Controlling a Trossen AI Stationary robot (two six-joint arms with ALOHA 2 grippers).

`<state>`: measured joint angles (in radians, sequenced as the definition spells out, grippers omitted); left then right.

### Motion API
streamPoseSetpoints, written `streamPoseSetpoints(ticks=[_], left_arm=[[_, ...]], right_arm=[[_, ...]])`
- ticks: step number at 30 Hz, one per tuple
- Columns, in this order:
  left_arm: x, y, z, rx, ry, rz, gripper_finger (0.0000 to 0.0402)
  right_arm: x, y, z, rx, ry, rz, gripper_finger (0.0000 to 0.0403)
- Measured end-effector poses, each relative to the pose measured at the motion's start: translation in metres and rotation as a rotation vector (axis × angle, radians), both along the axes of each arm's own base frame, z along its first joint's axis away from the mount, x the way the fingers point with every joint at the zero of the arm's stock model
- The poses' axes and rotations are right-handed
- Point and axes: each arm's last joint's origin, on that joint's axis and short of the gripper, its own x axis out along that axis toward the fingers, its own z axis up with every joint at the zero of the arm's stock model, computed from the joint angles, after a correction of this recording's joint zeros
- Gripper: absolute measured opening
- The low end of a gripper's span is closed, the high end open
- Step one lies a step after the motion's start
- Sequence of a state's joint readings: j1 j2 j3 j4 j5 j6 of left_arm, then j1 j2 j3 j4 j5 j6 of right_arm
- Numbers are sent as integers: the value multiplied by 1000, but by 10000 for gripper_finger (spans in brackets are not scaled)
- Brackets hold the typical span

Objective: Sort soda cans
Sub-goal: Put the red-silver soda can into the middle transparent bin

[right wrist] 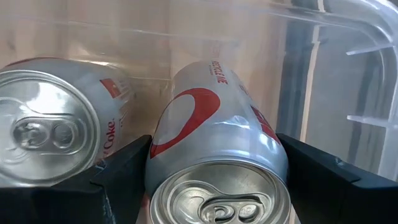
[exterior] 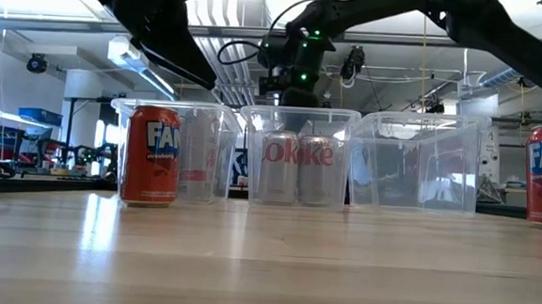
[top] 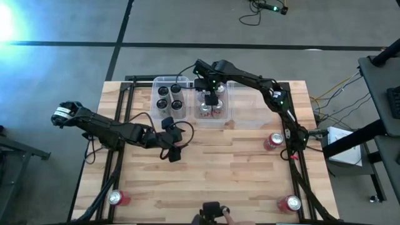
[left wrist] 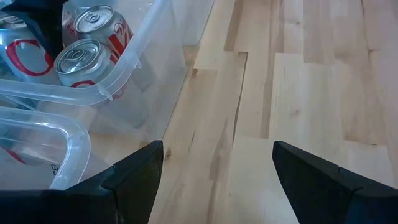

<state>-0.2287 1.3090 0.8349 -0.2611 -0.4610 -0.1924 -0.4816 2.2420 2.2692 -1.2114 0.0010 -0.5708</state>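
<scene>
My right tool (right wrist: 214, 180) inside middle bin (top: 226, 120), clenched on silver can (right wrist: 214, 143); second silver can (right wrist: 53, 118) just beside it. My left tool (left wrist: 217, 180) released, low over desk (top: 237, 175) near bins. Four silver cans (top: 169, 99) in left bin (top: 156, 81). Red cans loose on desk: near left corner (top: 119, 198), near right corner (top: 290, 202), right edge (top: 273, 141).

Three bins in a row at table's far edge: left bin (top: 170, 82) w/ four cans (top: 169, 98) inside; middle bin (top: 212, 119) w/ cans, right gripper (top: 211, 100) down in it around one can (right wrist: 214, 162); right bin (top: 250, 103) beside it. Left gripper (top: 174, 152) over table just in front of bins. Loose cans: right edge (top: 273, 141), near-left corner (top: 117, 198), near-right corner (top: 289, 202).
</scene>
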Motion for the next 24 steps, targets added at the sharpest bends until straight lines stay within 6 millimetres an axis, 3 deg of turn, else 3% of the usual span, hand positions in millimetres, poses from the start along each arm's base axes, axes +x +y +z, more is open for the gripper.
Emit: streamPoseSetpoints(ticks=[14, 24], left_arm=[[0, 0, 0, 3, 2, -2, 286], [0, 0, 0, 6, 3, -4, 286]], right_arm=[[7, -5, -14, 0, -11, 4, 324], [8, -7, -14, -9, -21, -3, 334]])
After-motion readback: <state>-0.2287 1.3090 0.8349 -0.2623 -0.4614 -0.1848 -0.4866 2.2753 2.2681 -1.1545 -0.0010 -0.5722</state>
